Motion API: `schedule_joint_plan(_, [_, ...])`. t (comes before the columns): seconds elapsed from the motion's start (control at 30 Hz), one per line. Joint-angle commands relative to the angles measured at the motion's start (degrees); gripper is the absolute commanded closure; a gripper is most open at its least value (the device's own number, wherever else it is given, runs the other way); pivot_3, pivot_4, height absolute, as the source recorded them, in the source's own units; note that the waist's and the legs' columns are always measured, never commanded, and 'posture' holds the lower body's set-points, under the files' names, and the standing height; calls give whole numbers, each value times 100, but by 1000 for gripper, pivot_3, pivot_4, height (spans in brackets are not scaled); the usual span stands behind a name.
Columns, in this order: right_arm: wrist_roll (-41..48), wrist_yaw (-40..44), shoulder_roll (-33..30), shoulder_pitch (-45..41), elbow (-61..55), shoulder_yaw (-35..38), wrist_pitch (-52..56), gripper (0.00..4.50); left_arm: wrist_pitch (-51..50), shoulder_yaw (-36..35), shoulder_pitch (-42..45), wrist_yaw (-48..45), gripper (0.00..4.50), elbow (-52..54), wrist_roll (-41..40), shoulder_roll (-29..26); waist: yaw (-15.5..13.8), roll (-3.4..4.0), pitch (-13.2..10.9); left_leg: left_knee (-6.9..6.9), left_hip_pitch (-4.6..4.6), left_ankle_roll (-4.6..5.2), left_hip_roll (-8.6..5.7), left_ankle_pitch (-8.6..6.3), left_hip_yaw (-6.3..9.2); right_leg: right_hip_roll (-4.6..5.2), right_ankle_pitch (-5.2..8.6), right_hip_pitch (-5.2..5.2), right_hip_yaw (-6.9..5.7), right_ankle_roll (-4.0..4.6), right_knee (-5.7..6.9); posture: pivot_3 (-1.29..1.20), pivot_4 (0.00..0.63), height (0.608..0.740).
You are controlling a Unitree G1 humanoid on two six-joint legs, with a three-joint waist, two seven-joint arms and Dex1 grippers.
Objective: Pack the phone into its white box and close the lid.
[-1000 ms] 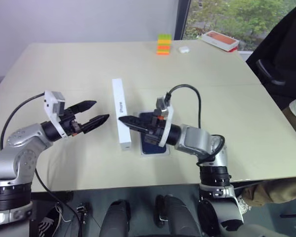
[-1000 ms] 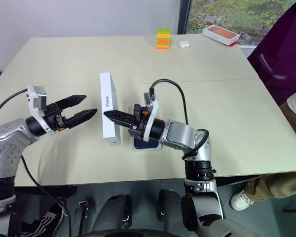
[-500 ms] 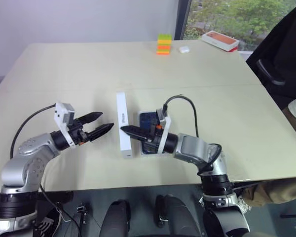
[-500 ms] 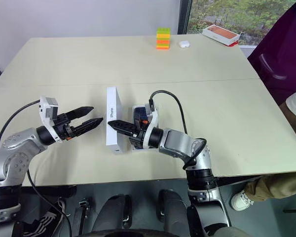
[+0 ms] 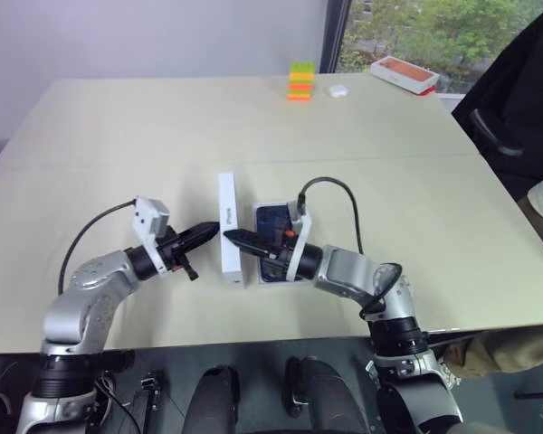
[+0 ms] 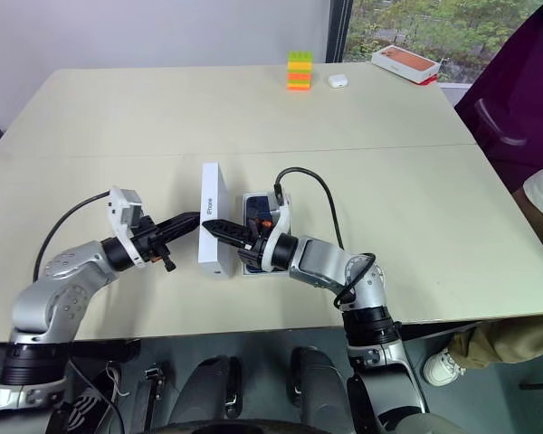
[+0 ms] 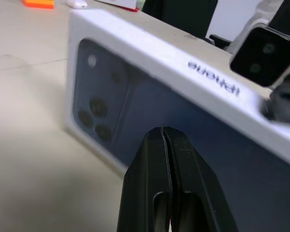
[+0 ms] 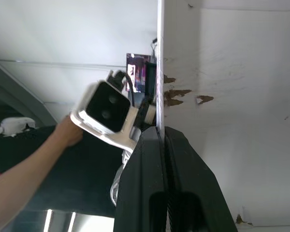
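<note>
The left tool (image 5: 210, 233), its two black fingers pressed together on nothing, pokes its tip against the printed face of the lid (image 5: 229, 226), while the right tool (image 5: 233, 238), also closed, appears to pinch the lid's upper wall from the opposite side; in the right wrist view that thin white edge runs straight down between its fingers (image 8: 150, 159). The lid stands on one long side wall near the middle of the tabletop (image 5: 118, 127), its long axis running near to far, the printed phone back facing left and the open white inside facing right. Just right of it lies the white box (image 5: 256, 215), with the phone (image 5: 273, 217) seemingly already seated inside, dark and flat, long axis likewise near to far.

Packing looks done; closing is the step in hand. The next move probably calls for tipping the lid rightward over the box, open side down, and squaring its edges to the tray before pressing; a skewed start would likely jam one corner.
</note>
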State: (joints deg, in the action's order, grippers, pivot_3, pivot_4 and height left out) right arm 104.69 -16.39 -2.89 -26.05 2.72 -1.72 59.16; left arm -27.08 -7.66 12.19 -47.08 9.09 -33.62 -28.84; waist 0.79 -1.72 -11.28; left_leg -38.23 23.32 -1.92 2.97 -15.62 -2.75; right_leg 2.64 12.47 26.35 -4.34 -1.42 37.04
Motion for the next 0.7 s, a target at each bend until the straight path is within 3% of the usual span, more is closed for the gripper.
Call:
schedule_joint_plan(0.03, [12,182,-27,-17,-44,-16,74,3887,155,82,130,27,4500,-8,100,80,0,-1,0,0,0,0,0,0,0,0,0,-1,0,0,0,0,150,740])
schedule_joint_plan(0.07, [-30,199,-46,-19,-46,-19,78,3603,158,87,139,24,4500,-30,114,93,-1,-1,0,0,0,0,0,0,0,-1,0,0,0,0,0,0,150,740])
schedule_joint_plan(0.2, [-164,225,-82,-83,-83,32,25,1578,210,142,142,-25,4500,-152,167,113,-1,-1,0,0,-1,0,0,0,1,-1,0,0,0,0,1,0,150,740])
schedule_joint_plan(0.27, [-709,504,-380,-278,-209,17,98,600,212,177,145,-39,4500,-169,149,144,-3,0,0,0,-1,0,0,0,0,-1,0,-1,0,0,1,0,150,740])
schedule_joint_plan(0.53, [-1960,2026,-1723,-1443,181,441,293,600,266,366,155,10,4500,-137,233,400,-17,0,0,-5,1,0,-4,0,-2,0,0,0,-3,-1,-1,0,150,740])
schedule_joint_plan(0.7, [-2980,2975,-2322,-1748,187,288,315,600,228,668,278,49,4500,-140,267,734,-22,0,0,-2,2,0,-3,0,0,-2,0,0,-3,0,-2,0,150,740])
